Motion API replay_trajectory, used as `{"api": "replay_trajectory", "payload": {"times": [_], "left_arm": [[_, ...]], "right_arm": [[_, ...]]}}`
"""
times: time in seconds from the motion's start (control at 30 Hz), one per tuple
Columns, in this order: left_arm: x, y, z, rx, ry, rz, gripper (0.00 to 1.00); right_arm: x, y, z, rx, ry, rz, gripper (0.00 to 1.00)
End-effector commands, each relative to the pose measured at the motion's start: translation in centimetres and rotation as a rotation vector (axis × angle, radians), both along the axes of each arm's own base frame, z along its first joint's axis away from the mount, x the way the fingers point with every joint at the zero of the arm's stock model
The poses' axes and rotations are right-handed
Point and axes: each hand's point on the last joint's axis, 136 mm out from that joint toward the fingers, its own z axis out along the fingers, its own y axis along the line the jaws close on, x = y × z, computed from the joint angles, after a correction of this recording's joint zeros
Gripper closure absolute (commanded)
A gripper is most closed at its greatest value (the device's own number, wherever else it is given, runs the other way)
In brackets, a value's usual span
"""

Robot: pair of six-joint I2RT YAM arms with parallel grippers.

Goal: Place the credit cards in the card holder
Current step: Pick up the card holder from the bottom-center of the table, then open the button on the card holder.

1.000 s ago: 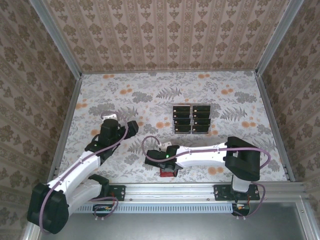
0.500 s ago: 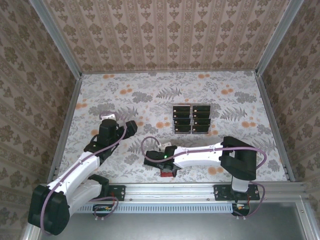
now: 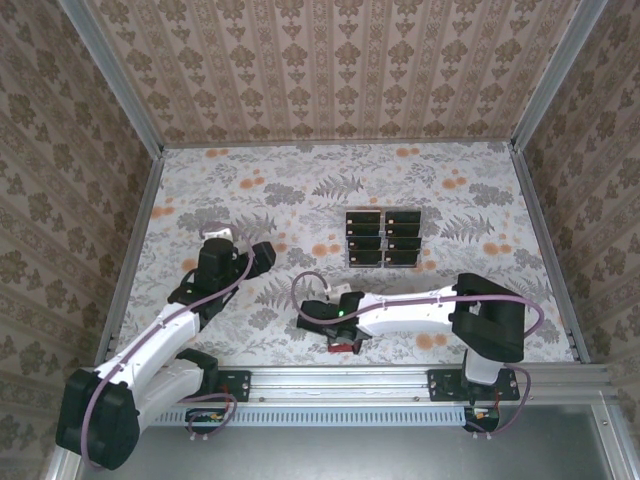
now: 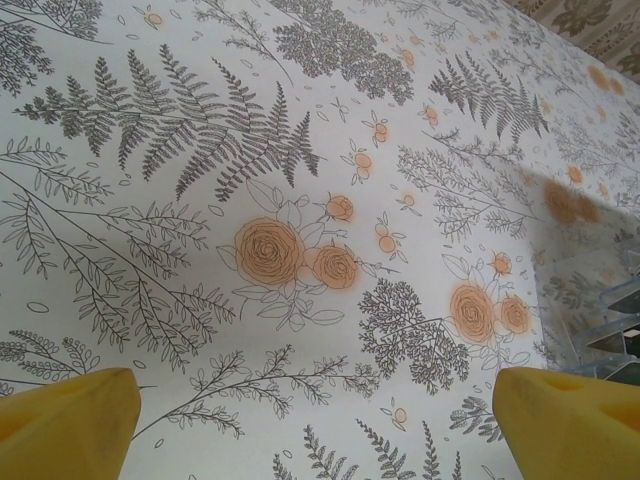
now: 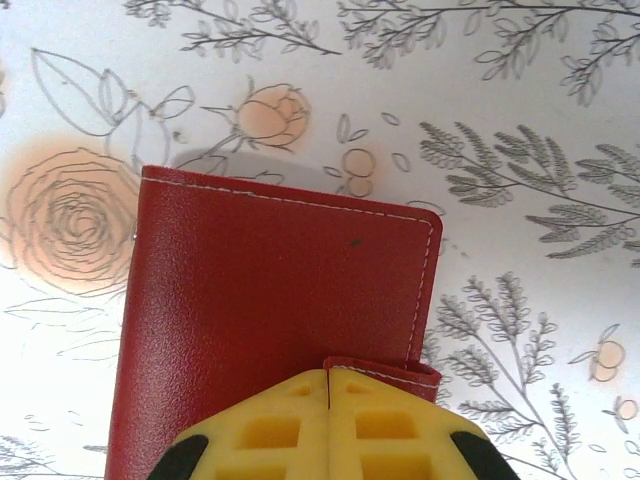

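Card holder (image 5: 270, 300) lies folded at lower centre of my overhead frame, under the right gripper (image 5: 328, 388), jaws pressed together at its tab. On my left gripper (image 4: 320, 425) the jaws stand wide apart.

No legible text or markings anywhere.

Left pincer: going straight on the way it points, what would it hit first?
Probably the flowered tablecloth: the open left pincer aims down at bare cloth, with the clear tray off to the right, though depth is hard to judge.
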Motion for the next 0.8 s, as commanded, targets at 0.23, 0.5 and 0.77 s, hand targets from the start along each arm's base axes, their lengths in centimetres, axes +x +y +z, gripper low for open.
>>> {"api": "replay_trajectory", "payload": {"times": [0.23,0.5,0.77], "left_arm": [[-0.7,-3.0,-1.0,-0.092,0.046,-0.117,0.00],[-1.5,-7.2,-0.6,-0.213,0.040,-0.229,0.00],[-2.4,-9.5,-0.7,-0.300,0.061,-0.271,0.01]], "right_arm": [[2.5,0.7,4.4,0.203,-0.078,-0.014,1.00],[5.2,1.9,5.5,0.314,-0.105,-0.052,1.00],[7.4,3.0,6.1,0.345,-0.129,-0.064,1.00]]}}
